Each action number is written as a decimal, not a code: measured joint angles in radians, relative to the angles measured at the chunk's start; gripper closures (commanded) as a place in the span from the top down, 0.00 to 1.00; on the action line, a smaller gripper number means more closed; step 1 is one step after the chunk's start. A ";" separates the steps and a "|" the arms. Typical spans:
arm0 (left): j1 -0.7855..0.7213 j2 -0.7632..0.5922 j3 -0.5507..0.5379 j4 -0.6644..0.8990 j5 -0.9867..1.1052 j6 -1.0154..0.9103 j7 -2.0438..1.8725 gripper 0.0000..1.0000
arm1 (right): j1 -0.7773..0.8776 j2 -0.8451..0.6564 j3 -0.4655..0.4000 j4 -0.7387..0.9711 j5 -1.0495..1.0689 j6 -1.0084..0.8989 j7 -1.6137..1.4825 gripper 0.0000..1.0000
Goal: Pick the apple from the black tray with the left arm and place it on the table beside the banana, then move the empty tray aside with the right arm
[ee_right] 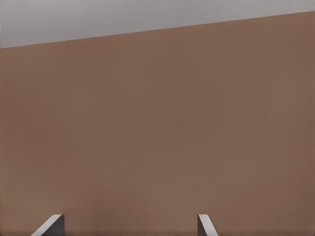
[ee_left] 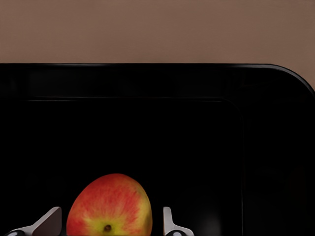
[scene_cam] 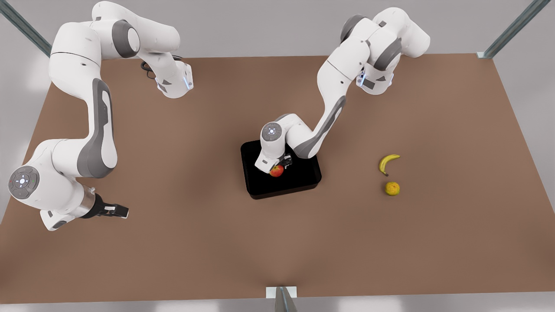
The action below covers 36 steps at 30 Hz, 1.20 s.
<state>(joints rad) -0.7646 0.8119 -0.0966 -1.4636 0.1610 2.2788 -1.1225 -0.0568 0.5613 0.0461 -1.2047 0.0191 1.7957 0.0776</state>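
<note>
The red and yellow apple (scene_cam: 276, 170) lies in the black tray (scene_cam: 299, 177) near the middle of the table (scene_cam: 195, 242). My left gripper (scene_cam: 282, 164) is down over it, open. In the left wrist view its fingers (ee_left: 49, 222) straddle the apple (ee_left: 109, 206) with a small gap on each side. The banana (scene_cam: 387, 163) lies on the table well off to the front view's right of the tray. My right gripper (scene_cam: 122, 211) waits high over the table at the front view's left, open, with nothing between its fingers (ee_right: 51, 224).
A round, dimpled yellow fruit (scene_cam: 392, 188) sits just in front of the banana. Bare tabletop surrounds the tray (ee_left: 147, 78) on all sides. Metal frame posts (scene_cam: 284, 299) stand at the table's edges and corners.
</note>
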 measured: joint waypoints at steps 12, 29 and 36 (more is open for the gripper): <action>0.008 -0.038 0.000 0.008 0.027 -0.010 -0.077 0.68 | 0.000 0.000 0.000 0.000 0.000 0.000 0.002 1.00; 0.484 -0.102 0.004 -0.003 -0.013 -0.360 0.417 0.68 | 0.441 -0.251 0.167 -0.297 -0.007 -0.055 0.267 1.00; 0.507 -0.141 0.011 -0.022 0.018 -0.355 0.564 1.00 | 0.441 -0.332 0.217 -0.643 0.035 0.288 0.425 1.00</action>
<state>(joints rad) -0.2574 0.6710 -0.0853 -1.4859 0.1790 1.9235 -0.5589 0.3845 0.2291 0.2628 -1.8475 0.0539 2.0833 0.5026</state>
